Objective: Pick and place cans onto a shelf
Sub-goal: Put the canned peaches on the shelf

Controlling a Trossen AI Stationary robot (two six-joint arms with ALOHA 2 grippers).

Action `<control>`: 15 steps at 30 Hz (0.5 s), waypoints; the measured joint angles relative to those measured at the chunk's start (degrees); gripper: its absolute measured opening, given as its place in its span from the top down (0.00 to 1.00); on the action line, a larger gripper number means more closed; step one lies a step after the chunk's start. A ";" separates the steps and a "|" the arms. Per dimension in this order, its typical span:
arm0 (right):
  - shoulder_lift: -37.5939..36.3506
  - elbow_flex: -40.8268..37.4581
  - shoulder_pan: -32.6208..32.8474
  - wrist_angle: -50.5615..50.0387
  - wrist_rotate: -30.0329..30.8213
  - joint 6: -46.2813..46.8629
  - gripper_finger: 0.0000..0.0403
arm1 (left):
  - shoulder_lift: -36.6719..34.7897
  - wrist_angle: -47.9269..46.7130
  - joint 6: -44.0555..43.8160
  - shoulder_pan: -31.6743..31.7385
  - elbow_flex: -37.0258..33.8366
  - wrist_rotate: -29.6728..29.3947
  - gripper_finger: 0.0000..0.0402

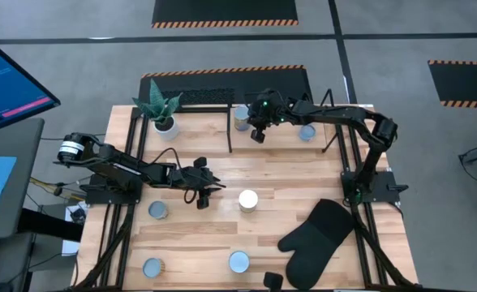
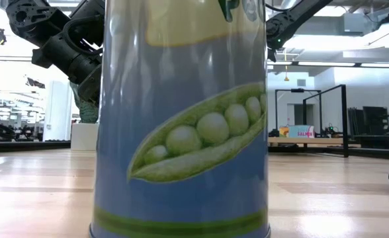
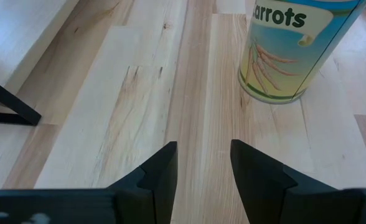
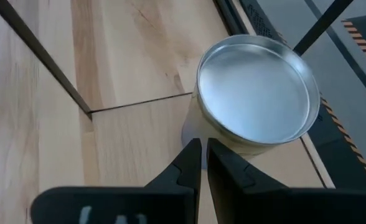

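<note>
Left claw [image 1: 199,195] released, empty, low over the desk [image 1: 287,182]; carrots can [image 1: 248,199] upright just beside it, straight ahead, nearest this arm. Right claw [image 1: 258,135] clenched, empty, over the shelf [image 1: 222,97], beside a placed can [image 1: 242,117]. Other cans stand on the desk's near side.

Two cans [image 1: 242,116] [image 1: 307,132] stand upright on the shelf [image 1: 281,139] at the surface's far edge. Four more stand scattered across the surface: the carrots can [image 1: 248,199] at centre, the others [image 1: 157,211] [image 1: 152,267] [image 1: 238,261] nearer the front.
</note>
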 joint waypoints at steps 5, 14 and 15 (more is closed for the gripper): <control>-0.02 0.00 0.65 -2.84 0.02 0.66 0.87 | 0.00 0.01 0.00 -0.01 0.00 0.00 0.65; -0.91 -0.02 2.82 -4.51 0.23 0.66 0.87 | 0.00 0.02 0.00 -0.01 0.00 0.02 0.65; -1.33 -0.02 3.20 -4.40 0.78 0.66 0.87 | 0.00 0.02 0.00 0.00 0.00 0.02 0.65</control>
